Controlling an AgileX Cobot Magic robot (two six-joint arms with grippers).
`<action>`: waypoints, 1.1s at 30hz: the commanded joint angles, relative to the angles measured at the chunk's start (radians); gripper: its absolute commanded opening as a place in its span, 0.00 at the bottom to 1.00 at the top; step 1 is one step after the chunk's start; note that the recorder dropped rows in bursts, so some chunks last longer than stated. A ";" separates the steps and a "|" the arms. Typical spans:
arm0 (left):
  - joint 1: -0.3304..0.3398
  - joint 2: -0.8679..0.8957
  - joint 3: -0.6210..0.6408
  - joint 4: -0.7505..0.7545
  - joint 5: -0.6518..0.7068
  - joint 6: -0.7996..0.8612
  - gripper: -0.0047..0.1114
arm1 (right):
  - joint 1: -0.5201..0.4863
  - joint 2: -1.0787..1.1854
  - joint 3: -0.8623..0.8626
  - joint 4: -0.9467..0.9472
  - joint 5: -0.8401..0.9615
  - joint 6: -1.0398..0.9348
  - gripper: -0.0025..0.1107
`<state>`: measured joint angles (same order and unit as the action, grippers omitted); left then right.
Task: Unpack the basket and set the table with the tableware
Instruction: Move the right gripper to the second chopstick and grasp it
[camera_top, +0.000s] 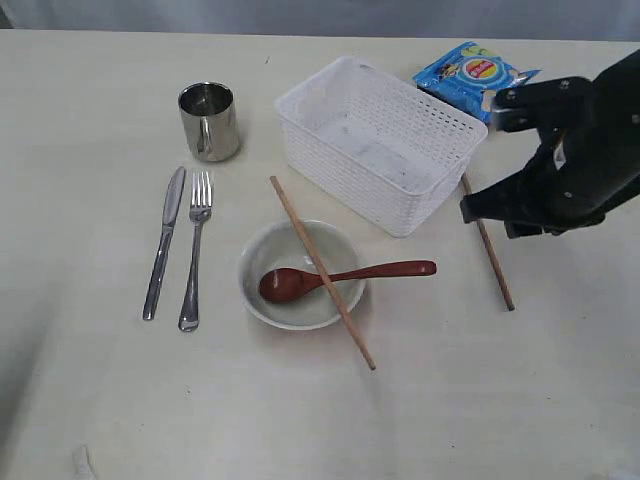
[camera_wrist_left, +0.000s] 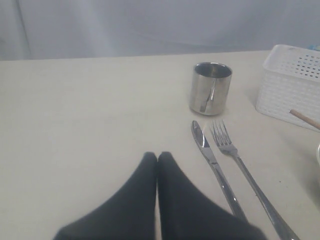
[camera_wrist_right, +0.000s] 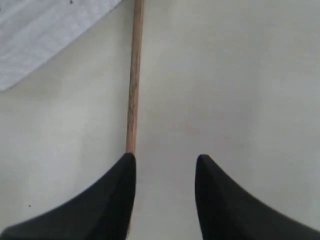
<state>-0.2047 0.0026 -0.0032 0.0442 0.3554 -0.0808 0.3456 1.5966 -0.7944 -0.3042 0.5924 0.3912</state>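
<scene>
**Cream tabletop, one stray chopstick left to fetch**

Pale matte table (camera_top: 500, 410) under a grey backdrop, and by the look of it nearly laid. White basket (camera_top: 350, 185) empty at the back. Mug (camera_top: 208, 120), knife (camera_top: 163, 245) and fork (camera_top: 195, 250) lined up on the left. Bowl (camera_top: 250, 275) in the middle, carrying the wooden spoon (camera_top: 385, 270) and the first chopstick (camera_top: 295, 222) across its rim. Second chopstick (camera_top: 498, 268) flat on the table just beside the basket's right corner, well apart from its partner. Blue snack bag (camera_top: 465, 75) behind the basket, no part of the setting. Likely step in hand: collecting that second stick.

To do it well:
- Shift sideways before dropping, centring the shaft between the fingers. At present, in the right wrist view, the wood runs beneath one finger rather than through the gap.
- Keep the jaws square across the stick, not along it.
- Descend until the fingertips almost brush the tabletop. Thin and flat, so easily missed from too high.
- Close gently near the middle of the length to avoid tipping on the lift.
- Rise clear of the basket wall, then carry over and lay parallel with the first stick.

Right gripper (camera_wrist_right: 165, 162): part open, pinching nothing, hovering low over the second chopstick. Touching it or not, impossible to tell. Left gripper (camera_wrist_left: 158, 157): fingertips pressed together, empty, over bare table near the knife.
</scene>
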 joint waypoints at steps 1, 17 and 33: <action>-0.005 -0.003 0.003 0.008 -0.011 -0.004 0.04 | -0.007 0.117 -0.008 0.009 -0.046 -0.014 0.36; -0.005 -0.003 0.003 0.008 -0.011 -0.004 0.04 | -0.114 0.241 -0.170 0.229 0.061 -0.232 0.36; -0.005 -0.003 0.003 0.008 -0.011 -0.004 0.04 | -0.128 0.283 -0.207 0.389 -0.012 -0.399 0.36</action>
<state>-0.2047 0.0026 -0.0032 0.0442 0.3554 -0.0808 0.2353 1.8582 -0.9986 0.0917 0.5893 0.0000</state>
